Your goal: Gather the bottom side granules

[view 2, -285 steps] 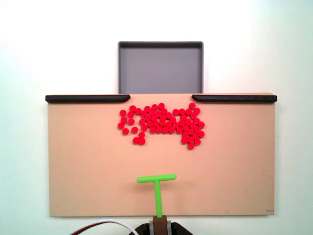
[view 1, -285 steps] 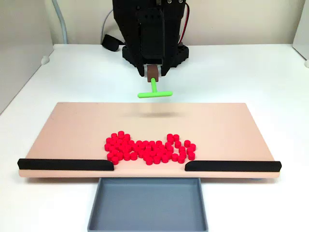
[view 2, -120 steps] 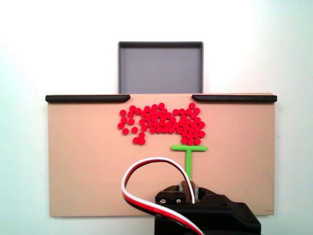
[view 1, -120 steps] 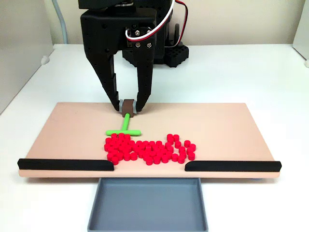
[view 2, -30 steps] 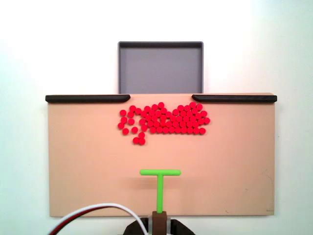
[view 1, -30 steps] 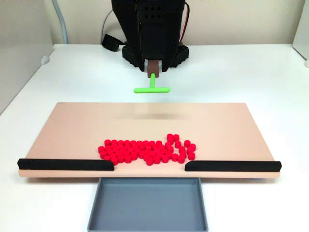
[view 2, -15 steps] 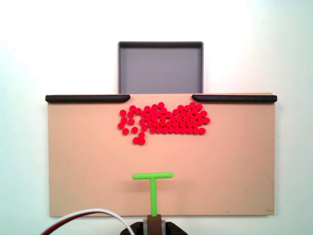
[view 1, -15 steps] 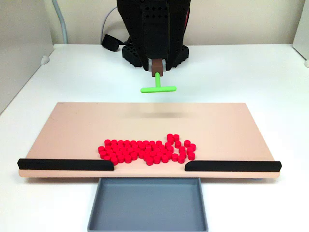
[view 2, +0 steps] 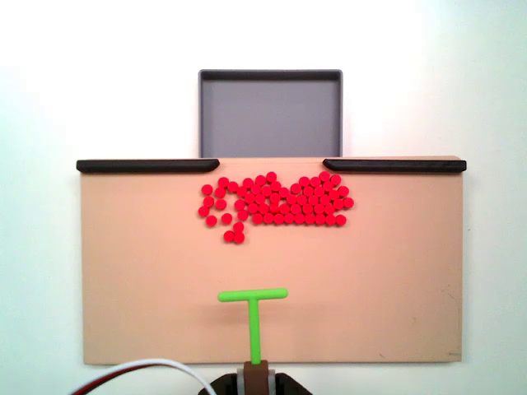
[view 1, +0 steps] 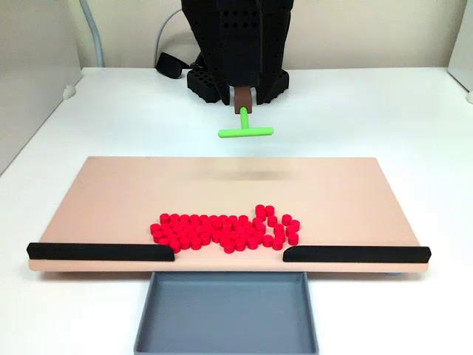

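Granules: the red granules (view 2: 274,202) lay in a band on the board (view 2: 148,280), near the gap before the tray (view 2: 270,115).
Done: the right part, as seen from above, was squared into even rows.
Left: a few strays (view 2: 234,236) at the lower left were judged ungathered.
Claw: the claw (view 1: 242,100) was clamped on the green pusher (view 1: 245,131), raised clear.
Change: since half a second earlier, the pusher was shifted slightly leftward from above; the granules were unmoved.

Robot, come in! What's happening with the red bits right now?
Gripper shut on green T-tool, held clear. Granules bunched near the black strips, some stragglers below. Nothing in the way.
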